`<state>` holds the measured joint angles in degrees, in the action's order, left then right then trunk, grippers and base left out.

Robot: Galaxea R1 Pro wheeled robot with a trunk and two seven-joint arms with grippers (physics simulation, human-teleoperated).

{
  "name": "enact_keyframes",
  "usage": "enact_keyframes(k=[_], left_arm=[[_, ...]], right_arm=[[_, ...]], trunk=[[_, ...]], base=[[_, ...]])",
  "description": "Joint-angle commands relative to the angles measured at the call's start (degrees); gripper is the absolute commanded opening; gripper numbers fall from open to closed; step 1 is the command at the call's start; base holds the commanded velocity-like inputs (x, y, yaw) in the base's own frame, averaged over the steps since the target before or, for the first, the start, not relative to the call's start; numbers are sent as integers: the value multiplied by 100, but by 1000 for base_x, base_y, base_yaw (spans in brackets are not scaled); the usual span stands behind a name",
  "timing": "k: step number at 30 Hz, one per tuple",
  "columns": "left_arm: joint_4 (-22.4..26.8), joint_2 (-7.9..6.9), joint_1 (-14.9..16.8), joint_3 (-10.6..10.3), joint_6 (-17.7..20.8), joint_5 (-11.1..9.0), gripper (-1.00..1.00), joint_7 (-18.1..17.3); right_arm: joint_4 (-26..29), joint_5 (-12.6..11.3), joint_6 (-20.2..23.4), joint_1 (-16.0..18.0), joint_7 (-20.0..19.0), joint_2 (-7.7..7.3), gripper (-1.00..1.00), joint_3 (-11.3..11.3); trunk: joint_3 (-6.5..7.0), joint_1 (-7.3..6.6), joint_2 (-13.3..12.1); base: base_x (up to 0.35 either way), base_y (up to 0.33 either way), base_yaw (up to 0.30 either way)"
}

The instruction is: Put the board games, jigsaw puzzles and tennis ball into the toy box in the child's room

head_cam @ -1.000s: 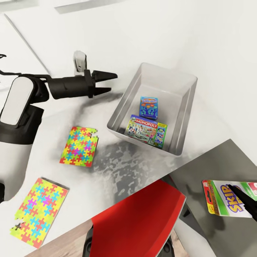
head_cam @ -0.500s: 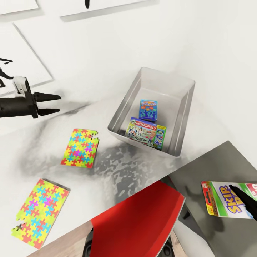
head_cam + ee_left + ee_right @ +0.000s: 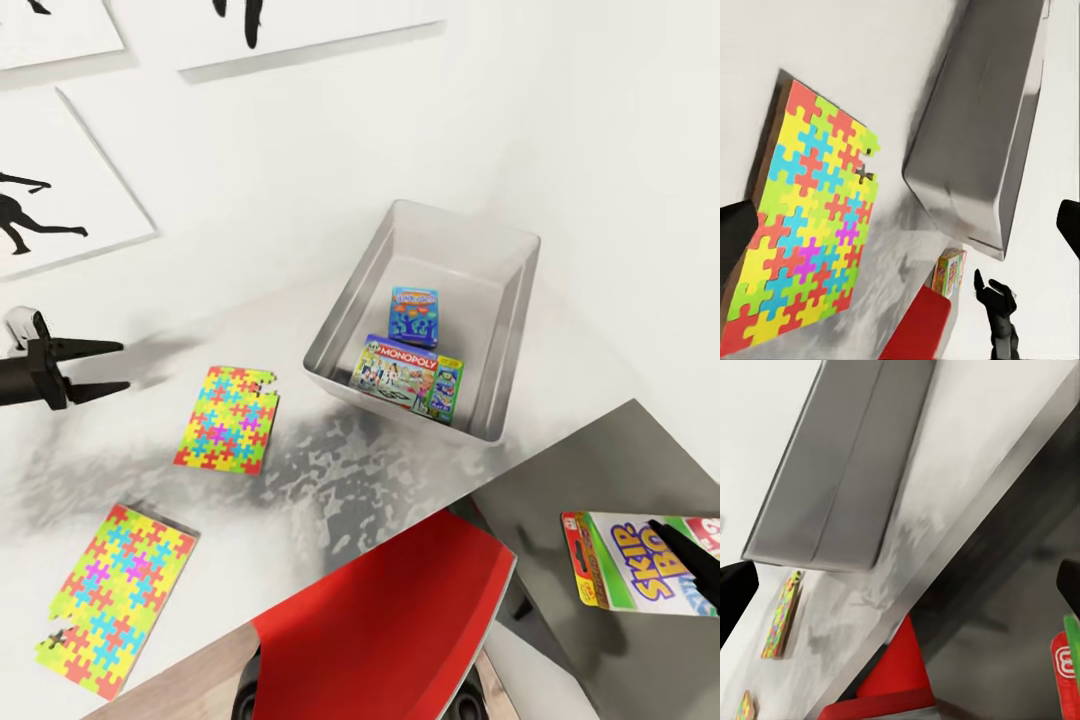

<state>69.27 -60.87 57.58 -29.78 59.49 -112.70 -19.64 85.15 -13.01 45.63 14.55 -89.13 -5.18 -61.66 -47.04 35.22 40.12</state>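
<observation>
I have the table [image 3: 380, 470], its speckled top running down to the dark grey wing at my right. A red chair [image 3: 390, 620] sits tucked under its near edge. On the top stands the toy box [image 3: 345, 300], holding the Monopoly game [image 3: 405, 372] and the blue game [image 3: 414, 315] behind it. Two jigsaw puzzles lie flat left of the box: the far puzzle [image 3: 228, 418] and the near puzzle [image 3: 115, 595], well apart. My left gripper [image 3: 110, 366] hovers empty above the table, fingers parted wide. My right gripper [image 3: 700, 565] is open and empty by the SKIP-BO box [image 3: 625, 575] on the dark wing.
</observation>
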Motion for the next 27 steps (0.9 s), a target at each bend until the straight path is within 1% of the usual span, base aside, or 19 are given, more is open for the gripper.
enact_keyframes(k=[1,3,4,6,7,9,10,12,15,16,19,21,24,27], left_arm=[[-66,-12,8,-62,-1,30,100,-187],[-116,-17,-5,-101,0,37,100,-302],[-135,-18,-10,-152,-3,73,100,-344],[-151,-11,-14,-258,-16,217,100,-380],[-158,8,-15,-313,-26,365,100,-393],[-164,32,-17,-347,-36,661,100,-413],[-166,38,-14,-333,-40,758,100,-411],[-164,49,-11,-250,-38,862,100,-400],[-102,69,-10,-191,-35,910,100,-385],[-88,102,-8,-184,-35,919,100,-371],[-70,287,28,-162,-31,936,100,-185],[-66,352,58,-155,-28,935,100,24],[-64,401,72,-148,-26,938,100,192],[-63,422,76,-144,-26,939,100,258]], right_arm=[[2,1,60,4,-21,0,100,-17],[2,1,60,4,-22,0,100,-28],[2,1,60,4,-21,0,100,-32],[2,1,60,4,-22,0,100,-35],[2,1,60,4,-22,0,100,-37],[2,1,58,4,-19,2,100,-38],[2,1,59,4,-18,1,100,-38],[2,1,60,4,-18,0,100,-39],[2,1,60,4,-17,0,100,-39],[2,1,57,4,-17,0,100,-39],[2,1,55,4,-17,1,100,-39],[2,1,54,4,-17,0,100,-39],[2,1,53,4,-17,0,100,-39],[2,1,52,4,-17,0,100,-39]], trunk=[[5,2,5],[23,2,5],[32,2,5],[50,2,5],[59,2,5],[78,2,5],[87,2,5],[105,2,5],[133,2,5],[142,2,5],[169,2,5],[188,2,5],[215,2,5],[243,2,5]], base=[[0,0,0],[0,0,0],[0,0,0],[0,0,0],[0,0,0],[0,0,0],[0,0,0],[0,0,0],[0,0,0],[0,0,0],[0,0,0],[0,0,0],[0,0,0],[0,0,0]])
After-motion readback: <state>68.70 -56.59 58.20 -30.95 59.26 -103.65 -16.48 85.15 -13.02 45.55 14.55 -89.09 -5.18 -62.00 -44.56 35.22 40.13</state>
